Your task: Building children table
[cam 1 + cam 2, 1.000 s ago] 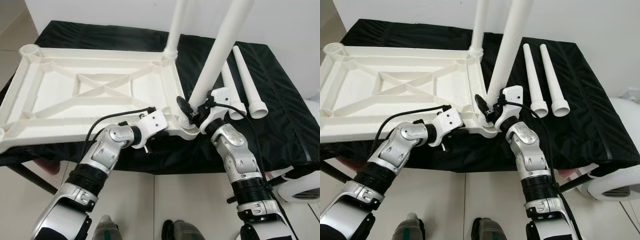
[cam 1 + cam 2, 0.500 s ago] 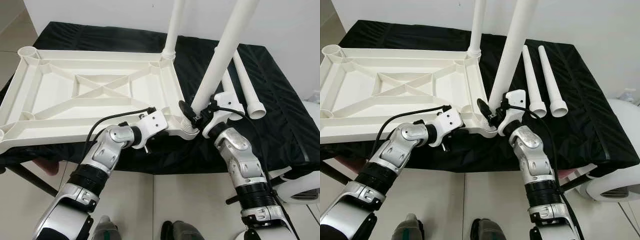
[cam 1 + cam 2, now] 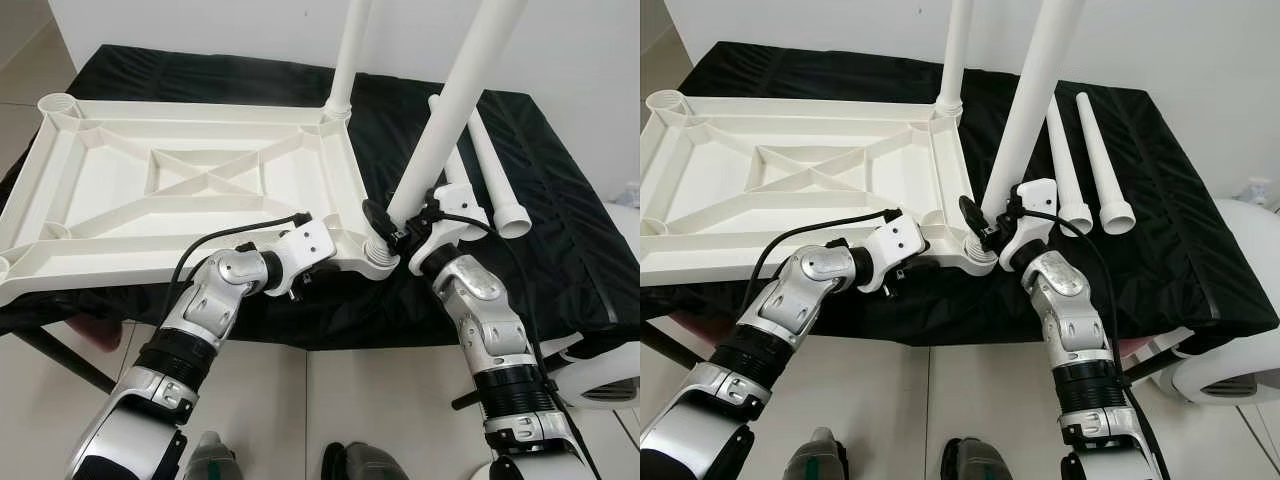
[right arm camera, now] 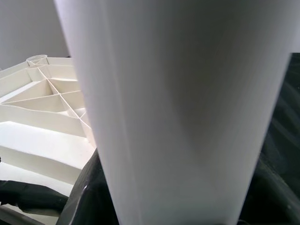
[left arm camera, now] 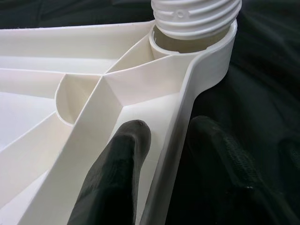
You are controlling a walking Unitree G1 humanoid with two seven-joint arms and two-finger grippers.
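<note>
We are working at the near edge of the black-draped work surface [image 3: 560,250], where the inverted white tabletop [image 3: 190,190] is lying with its ribbed underside facing up. Our left gripper [image 3: 312,262] is clamping the tabletop's near rim beside the near right corner socket [image 3: 378,258]; in the left wrist view one black finger [image 5: 117,178] is pressing inside the rim wall and the other outside it, so the jaws are closed narrowly on the plastic edge. Our right gripper [image 3: 408,232] is closed around the lower end of the table leg [image 3: 450,110], and the right wrist view is showing the white shaft held between the dark fingers. Compared with one second ago, the leg is standing at about the same tilt and its base is still sitting over the socket, while the left gripper is holding the same position on the rim. The threaded end [image 5: 197,18] is entering the socket mouth in the left wrist view, so we judge that seating and turning are under way rather than complete. Further back, one fitted leg [image 3: 345,60] is already standing in the far right corner socket, and two loose legs [image 3: 490,170] are lying on the cloth to the right, awaiting the two open left corners.
</note>
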